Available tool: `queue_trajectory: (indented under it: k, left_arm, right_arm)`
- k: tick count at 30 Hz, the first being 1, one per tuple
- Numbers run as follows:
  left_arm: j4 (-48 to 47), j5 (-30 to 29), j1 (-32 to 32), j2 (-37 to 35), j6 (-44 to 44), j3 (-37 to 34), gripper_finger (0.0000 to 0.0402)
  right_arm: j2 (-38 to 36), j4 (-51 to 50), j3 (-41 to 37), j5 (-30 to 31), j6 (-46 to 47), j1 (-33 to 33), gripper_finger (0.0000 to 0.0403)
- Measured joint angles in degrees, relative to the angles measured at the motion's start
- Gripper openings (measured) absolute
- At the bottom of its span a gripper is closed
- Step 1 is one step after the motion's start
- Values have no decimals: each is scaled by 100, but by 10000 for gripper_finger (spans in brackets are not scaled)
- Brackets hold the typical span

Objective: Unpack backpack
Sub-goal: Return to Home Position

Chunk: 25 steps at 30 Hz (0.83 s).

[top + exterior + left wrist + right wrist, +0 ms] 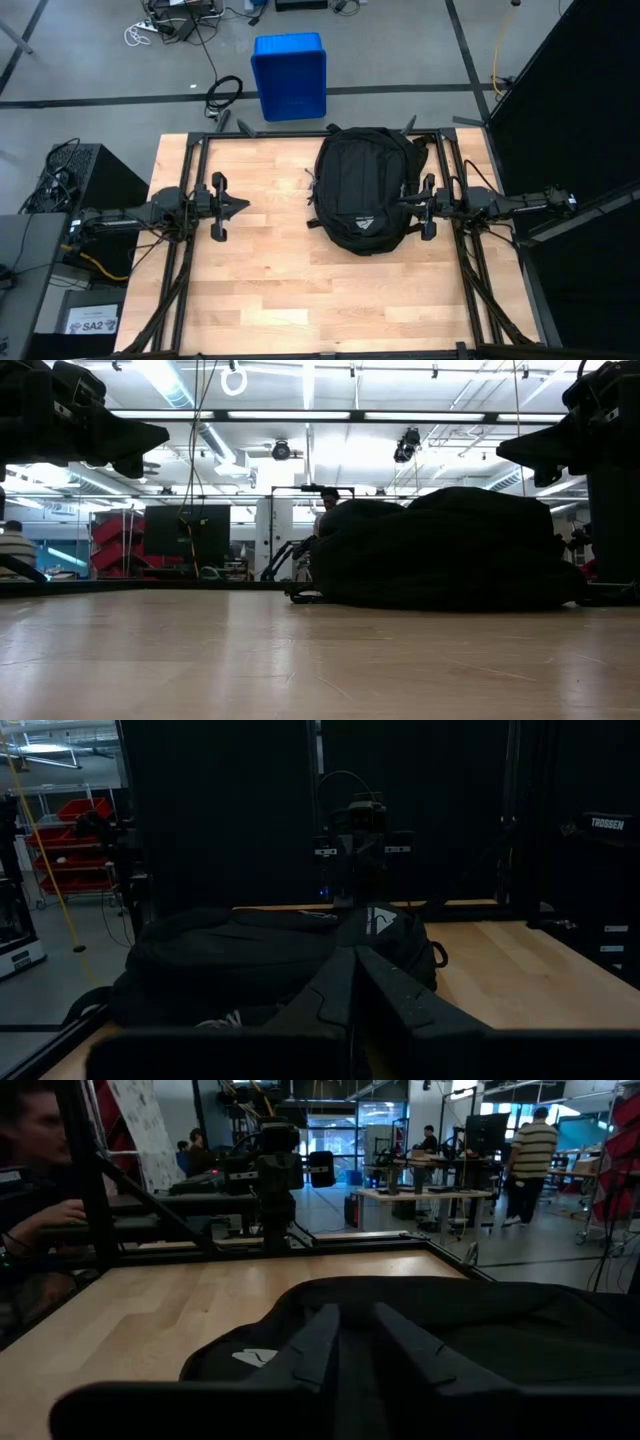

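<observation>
The black backpack [365, 190] lies flat on the wooden table, right of centre toward the far edge. Its front faces up and its white triangular logo [362, 223] is toward the near edge. It also shows in the low view [450, 550] and in both wrist views [230, 960] [480, 1320]. My left gripper [243, 206] hovers shut above the table's left part, pointing level at the backpack from a distance. My right gripper [403, 203] hangs level above the backpack's right edge, all but shut with only a narrow slit, and is clear of the fabric [510, 452].
A blue crate [290, 75] stands on the floor beyond the far edge. Black frame rails [190, 160] run along the table's left, right and far sides. Bare wood [300, 290] spreads over the near half and the left. People stand in the room beyond [530, 1165].
</observation>
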Motion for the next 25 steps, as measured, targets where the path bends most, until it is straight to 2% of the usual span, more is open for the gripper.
queue_trajectory:
  k: [11,25]
  left_arm:
    - [-2,2,0,0,2,0,0]
    - [1,2,0,0,2,0,0]
  right_arm:
    - [0,0,0,0,0,-1,25]
    - [-2,-2,0,0,0,1,41]
